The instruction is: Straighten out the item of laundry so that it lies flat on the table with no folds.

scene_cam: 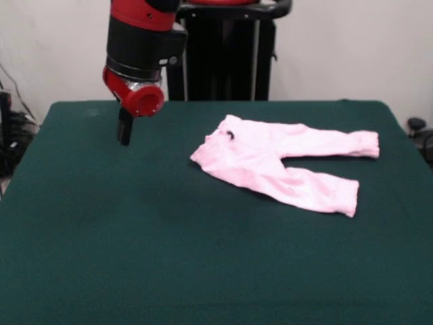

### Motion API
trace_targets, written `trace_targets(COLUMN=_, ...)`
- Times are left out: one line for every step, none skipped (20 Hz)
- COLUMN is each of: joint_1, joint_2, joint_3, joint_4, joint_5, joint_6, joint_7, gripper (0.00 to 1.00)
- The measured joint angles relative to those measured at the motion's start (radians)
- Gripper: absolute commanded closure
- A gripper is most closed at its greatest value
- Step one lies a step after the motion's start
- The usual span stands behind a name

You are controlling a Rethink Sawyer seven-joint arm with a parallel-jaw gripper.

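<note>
Arm: red and black, comes down at upper left.
Gripper [124,134]: hangs low at the table's far left part, well apart from the garment; fingers look together, holding nothing.
Table [101,237]: dark green cloth.
Laundry [270,162]: pale pink trousers right of centre, spread out, both legs pointing right, dark bow [231,135] at waistband.

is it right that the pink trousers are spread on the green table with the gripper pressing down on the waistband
Not quite. The pink trousers do lie spread on the green table, but the gripper is not on the waistband. The front view shows it hanging well off to the side of the garment, apart from it, over bare green cloth.
</note>
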Motion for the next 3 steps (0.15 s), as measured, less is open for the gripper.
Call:
trace_targets(joint_1=-0.003, joint_2=0.000, joint_3=0.000, joint_4=-0.002, joint_5=-0.014, joint_6=0.000, joint_7=0.000, gripper=1.00)
trace_targets(joint_1=-0.005, joint_2=0.000, joint_3=0.000, joint_4=-0.004, joint_5=-0.027, joint_6=0.000, joint_7=0.000, gripper=1.00)
trace_targets(joint_1=-0.009, joint_2=0.000, joint_3=0.000, joint_4=-0.006, joint_5=-0.042, joint_6=0.000, joint_7=0.000, gripper=1.00)
